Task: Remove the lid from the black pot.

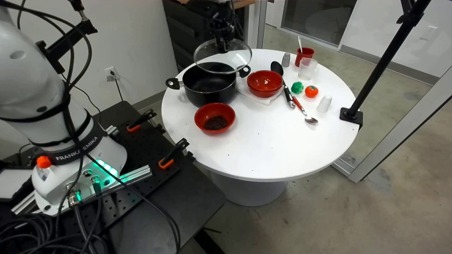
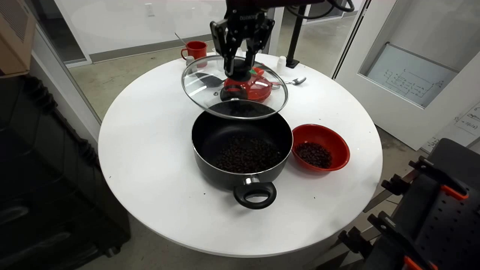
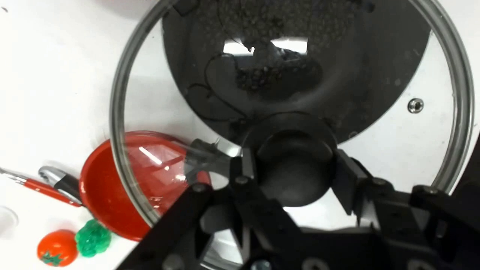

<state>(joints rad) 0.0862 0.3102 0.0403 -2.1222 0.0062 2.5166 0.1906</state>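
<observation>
The lid is clear glass with a metal rim and a dark knob. It shows in both exterior views (image 1: pixel 243 56) (image 2: pixel 200 84) and in the wrist view (image 3: pixel 378 146). My gripper (image 2: pixel 240 65) is shut on the knob, with a finger on each side of it; the wrist view shows this too (image 3: pixel 294 165). The lid hangs in the air, apart from the black pot (image 2: pixel 225 178) and shifted off to one side of its opening. The pot (image 1: pixel 210 94) stands upright on the table, partly uncovered, with dark beans inside.
A red bowl (image 2: pixel 320 138) with dark beans stands close beside the pot. Stacked red bowls (image 1: pixel 265 83) sit on a white cloth. A black ladle (image 1: pixel 277 67), spoon (image 1: pixel 310 120), tomato (image 1: pixel 311 91), measuring cup (image 1: pixel 308 69) and red mug (image 1: pixel 305 53) are beyond them. A black pole (image 1: pixel 381 60) is clamped to the table edge.
</observation>
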